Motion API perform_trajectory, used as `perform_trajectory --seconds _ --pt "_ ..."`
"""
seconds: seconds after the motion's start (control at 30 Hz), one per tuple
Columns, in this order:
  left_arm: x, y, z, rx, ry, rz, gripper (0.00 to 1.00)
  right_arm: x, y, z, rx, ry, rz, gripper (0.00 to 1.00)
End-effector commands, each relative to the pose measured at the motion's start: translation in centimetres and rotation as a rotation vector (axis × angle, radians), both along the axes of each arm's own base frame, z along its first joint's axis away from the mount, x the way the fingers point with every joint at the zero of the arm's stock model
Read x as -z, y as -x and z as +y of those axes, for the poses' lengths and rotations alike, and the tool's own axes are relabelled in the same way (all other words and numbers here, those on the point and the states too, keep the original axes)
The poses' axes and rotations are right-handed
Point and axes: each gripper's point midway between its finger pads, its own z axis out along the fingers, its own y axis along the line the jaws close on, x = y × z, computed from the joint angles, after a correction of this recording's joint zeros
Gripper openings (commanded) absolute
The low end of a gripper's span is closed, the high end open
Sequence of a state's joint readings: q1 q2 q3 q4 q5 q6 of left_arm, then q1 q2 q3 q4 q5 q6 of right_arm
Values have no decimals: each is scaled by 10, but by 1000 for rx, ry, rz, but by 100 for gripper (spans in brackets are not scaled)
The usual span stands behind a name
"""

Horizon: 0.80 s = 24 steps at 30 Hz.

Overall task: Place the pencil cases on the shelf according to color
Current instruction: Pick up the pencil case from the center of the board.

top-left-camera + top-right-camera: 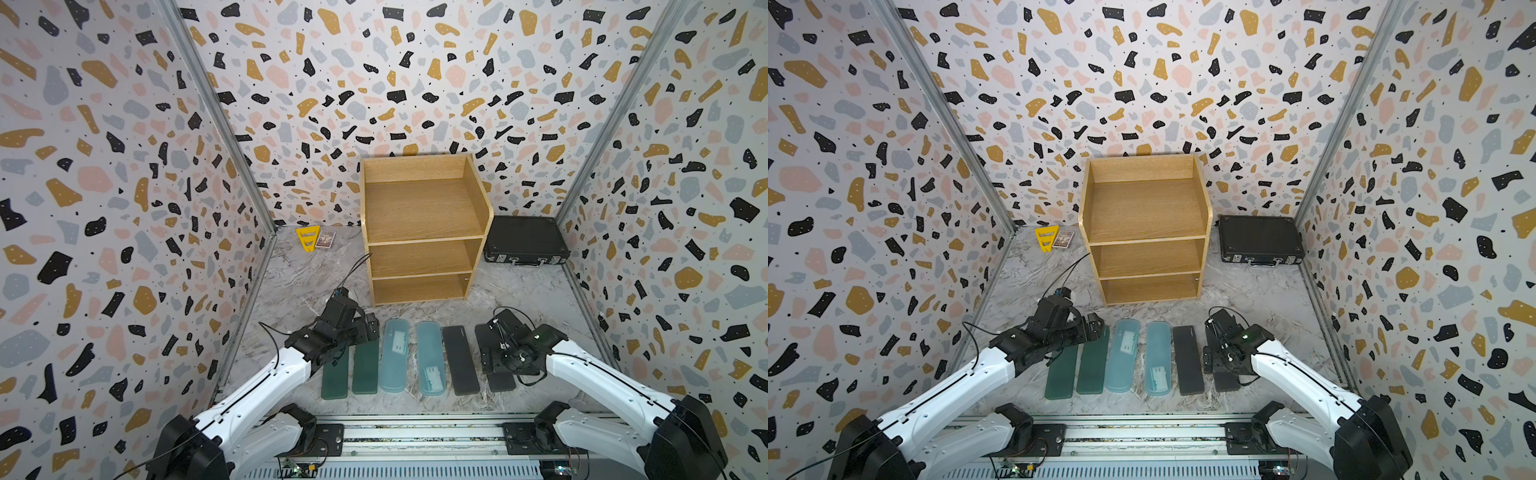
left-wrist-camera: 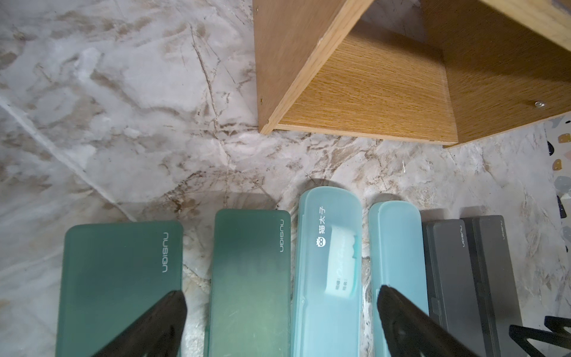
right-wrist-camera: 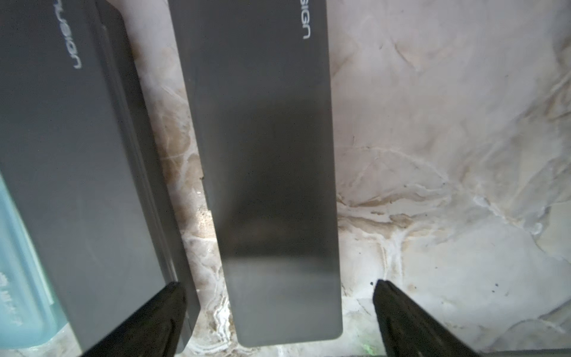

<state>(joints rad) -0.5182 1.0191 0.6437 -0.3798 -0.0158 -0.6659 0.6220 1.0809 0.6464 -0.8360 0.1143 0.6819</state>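
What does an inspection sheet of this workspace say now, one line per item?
Surface: marble-pattern tabletop, no spills seen.
Job's things: six pencil cases in one row before the shelf: two green cases, two light blue cases, two dark grey cases; shelf tiers all empty.
Clutter: yellow stencil and small card box left of the shelf; black briefcase on its right.
Grippers: left gripper open over the green end; right gripper open over the outermost dark grey case; nothing held.
Cables: black cables loop off both wrists.
Surroundings: terrazzo-print walls; metal rail in front.
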Motion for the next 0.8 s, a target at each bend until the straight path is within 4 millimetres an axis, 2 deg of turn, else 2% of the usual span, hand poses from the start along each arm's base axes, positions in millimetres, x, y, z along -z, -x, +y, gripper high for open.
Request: perform_trajectory --seconds 0.0,0.27,0.77 --pt "-5 -1 -6 29 20 -34 100 5 4 -5 32 25 -5 100" --pt "1 4 -8 46 19 -18 100 25 14 -1 17 37 40 100" --pt "8 10 -11 59 -22 7 100 28 18 1 0 76 40 100"
